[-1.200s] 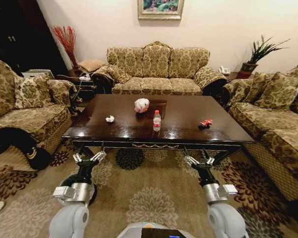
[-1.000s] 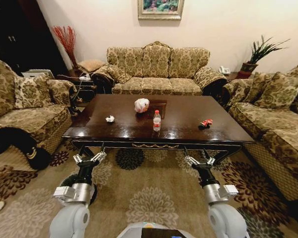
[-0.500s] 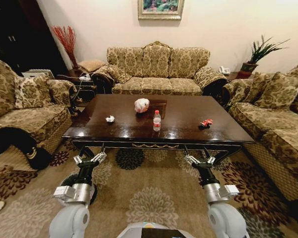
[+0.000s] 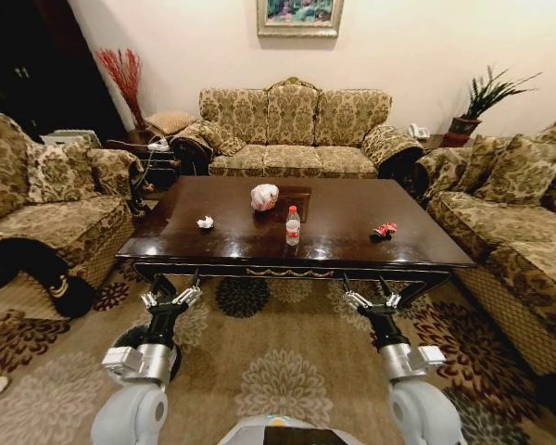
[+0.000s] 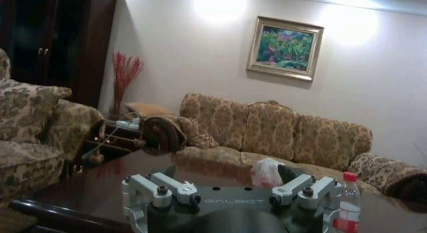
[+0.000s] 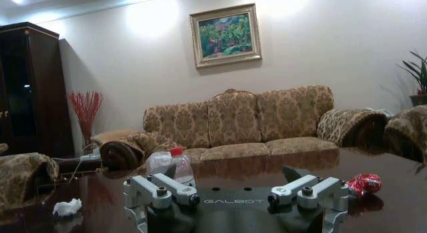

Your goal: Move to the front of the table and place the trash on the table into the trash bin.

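Both fingers spread open, empty: left gripper [image 4: 170, 298] lower left, right gripper [image 4: 372, 301] lower right, short of glossy dark-brown wooden coffee table [image 4: 352, 243]. Approach step; next, reach centre-frame clear red-capped bottle [image 4: 293, 225].

Dark table [image 4: 352, 243] bears paper wad [image 4: 205, 222], lump [image 4: 264, 196], bottle [image 4: 293, 225], wrapper [image 4: 385, 229]
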{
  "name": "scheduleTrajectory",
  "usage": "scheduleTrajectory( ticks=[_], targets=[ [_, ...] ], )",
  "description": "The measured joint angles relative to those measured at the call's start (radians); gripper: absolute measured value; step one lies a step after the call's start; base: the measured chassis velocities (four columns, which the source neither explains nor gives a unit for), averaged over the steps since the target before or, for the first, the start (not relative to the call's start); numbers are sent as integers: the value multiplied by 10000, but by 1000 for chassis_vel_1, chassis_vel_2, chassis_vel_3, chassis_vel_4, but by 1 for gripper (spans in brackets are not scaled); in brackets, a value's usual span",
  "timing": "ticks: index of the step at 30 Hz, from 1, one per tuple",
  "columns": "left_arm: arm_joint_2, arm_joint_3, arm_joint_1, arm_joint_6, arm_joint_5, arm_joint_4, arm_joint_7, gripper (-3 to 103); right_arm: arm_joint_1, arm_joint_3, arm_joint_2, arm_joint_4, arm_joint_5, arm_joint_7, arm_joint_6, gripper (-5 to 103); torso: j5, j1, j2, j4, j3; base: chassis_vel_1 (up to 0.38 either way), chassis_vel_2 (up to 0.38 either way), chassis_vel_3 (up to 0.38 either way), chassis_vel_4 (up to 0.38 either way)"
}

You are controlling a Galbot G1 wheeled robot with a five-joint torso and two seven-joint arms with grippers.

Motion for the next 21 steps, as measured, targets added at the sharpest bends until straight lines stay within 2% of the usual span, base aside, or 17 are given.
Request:
scheduleTrajectory(
  ticks=[11, 21],
  targets=[
    [77, -9, -64, 16, -227, 165, -141, 100, -32, -76, 103, -12, -35, 3, -2, 100, 0, 1, 0, 0, 1, 17, -11, -19, 21],
    [122, 2, -107, 437, -376, 169, -371, 100, 44, -71, 93, -60, 20, 218, 31, 100, -1, -1, 0, 0, 0, 161, -139, -160, 136]
  ],
)
